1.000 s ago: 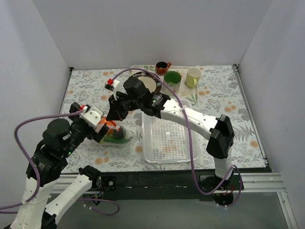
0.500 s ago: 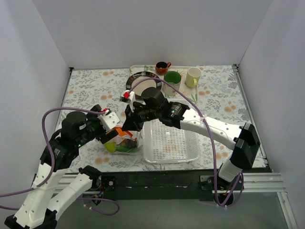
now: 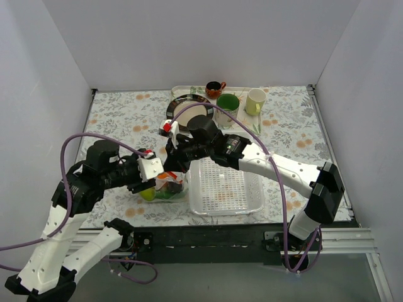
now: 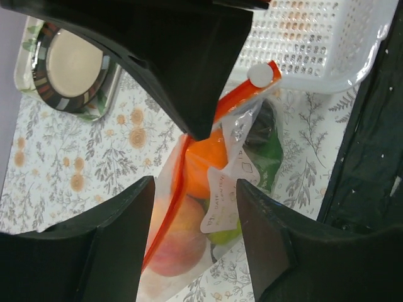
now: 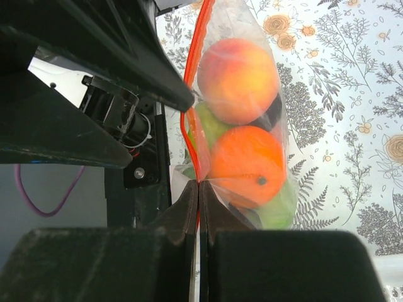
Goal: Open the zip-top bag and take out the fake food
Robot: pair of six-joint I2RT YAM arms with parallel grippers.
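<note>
Now the right hand (image 5: 198, 200) is pinched tight on the zip strip (image 5: 198, 38) of the bag (image 5: 245, 22), fruit (image 5: 238, 78) inside; the left hand (image 4: 194, 201) is half open, closing around it.

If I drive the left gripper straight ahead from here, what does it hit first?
Most likely the zip-top bag: in the left wrist view it sits dead ahead, centred in the open left gripper, the orange foremost. The right gripper pinches its zip strip. Exact depth is unclear.
</note>
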